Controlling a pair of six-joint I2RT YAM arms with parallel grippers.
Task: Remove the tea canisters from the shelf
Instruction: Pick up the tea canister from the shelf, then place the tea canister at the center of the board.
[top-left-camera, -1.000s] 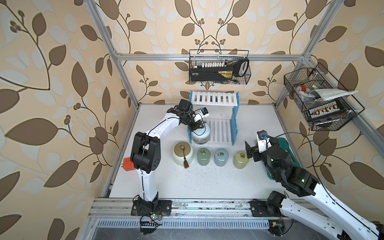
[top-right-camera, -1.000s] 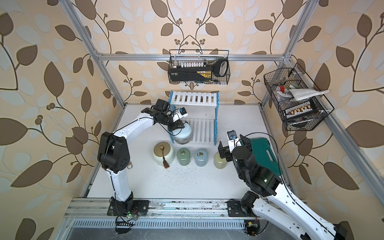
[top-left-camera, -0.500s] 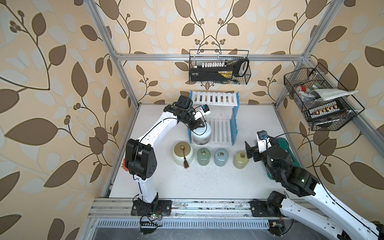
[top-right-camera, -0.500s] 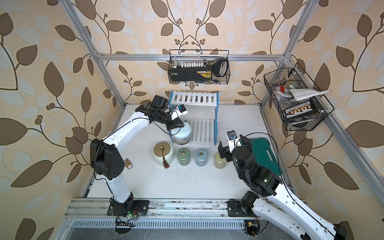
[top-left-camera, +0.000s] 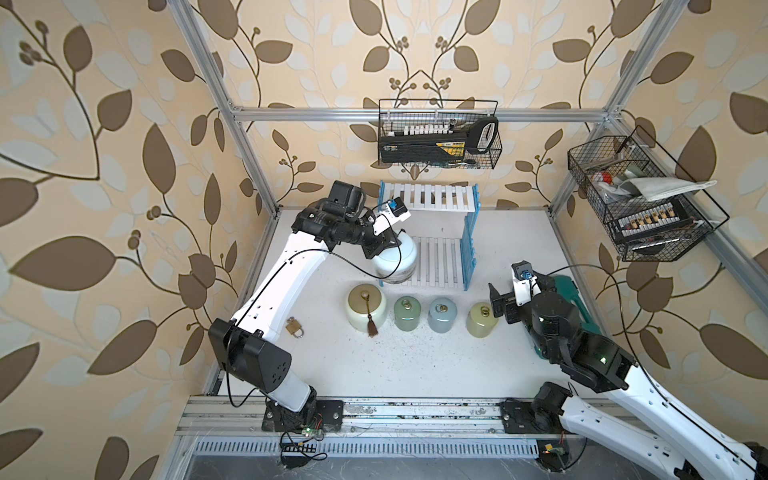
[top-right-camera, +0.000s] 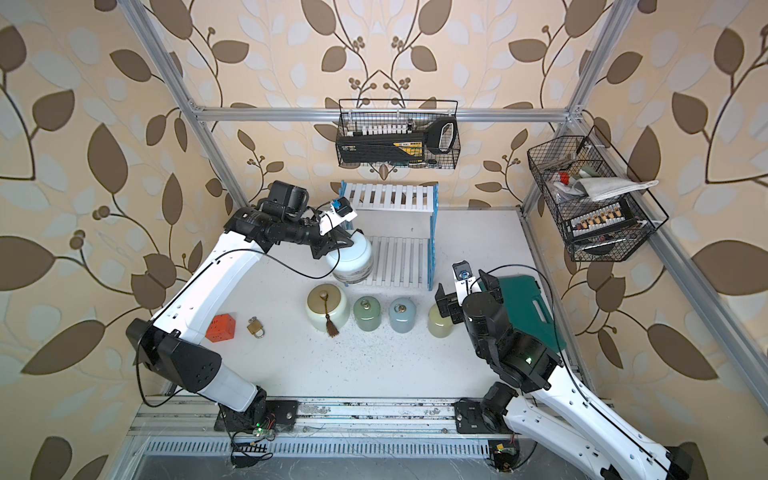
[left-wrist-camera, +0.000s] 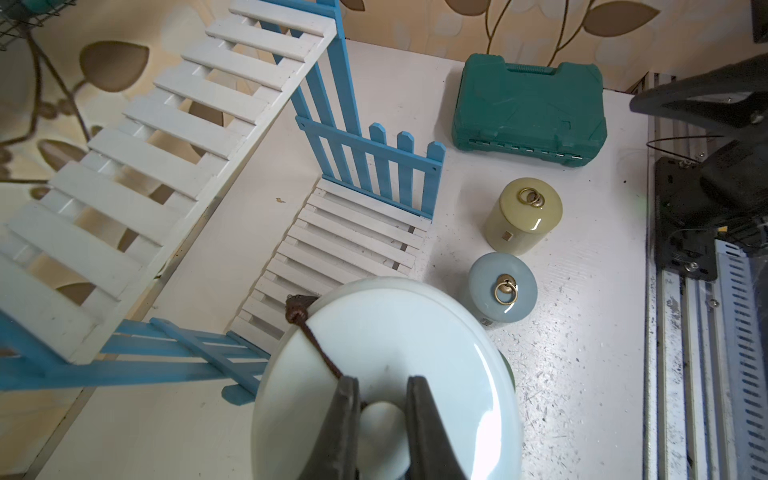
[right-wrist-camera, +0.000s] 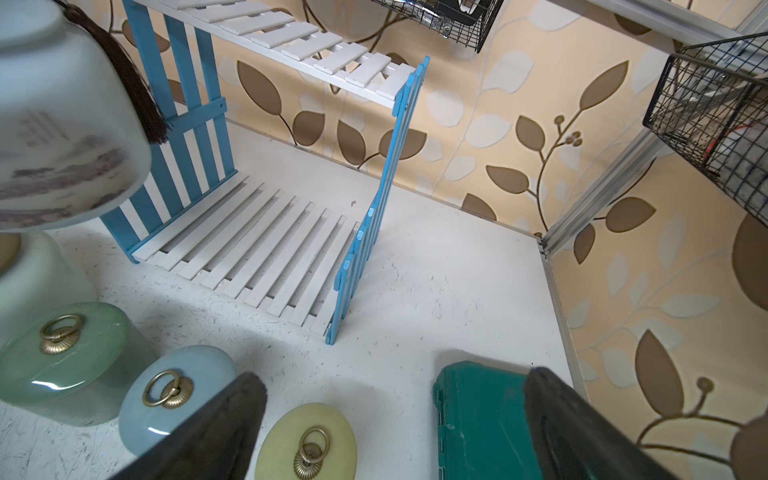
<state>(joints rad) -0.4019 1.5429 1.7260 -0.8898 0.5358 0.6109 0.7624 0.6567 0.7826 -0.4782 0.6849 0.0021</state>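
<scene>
The left gripper (left-wrist-camera: 382, 415) is clamped on the lid knob of the pale blue canister (top-left-camera: 395, 259), held over the front left corner of the shelf (top-left-camera: 440, 259). On the table (top-left-camera: 415, 365), along the shelf's front edge, stand the cream canister (top-left-camera: 365, 305), sage green canister (top-left-camera: 407, 312), grey-blue canister (top-left-camera: 442, 314) and yellow-green canister (top-left-camera: 481, 319). The right gripper (top-left-camera: 503, 307) gapes wide just beside the last.

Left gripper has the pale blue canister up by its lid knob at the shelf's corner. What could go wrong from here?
1. The left gripper pinches only the small lid knob of the pale blue canister; if the lid is loose, the body could drop out.
2. The canister hangs close to the shelf's blue picket side; a swing could clip it.
3. The cream canister stands just in front, so a low path or set-down might knock it.
</scene>
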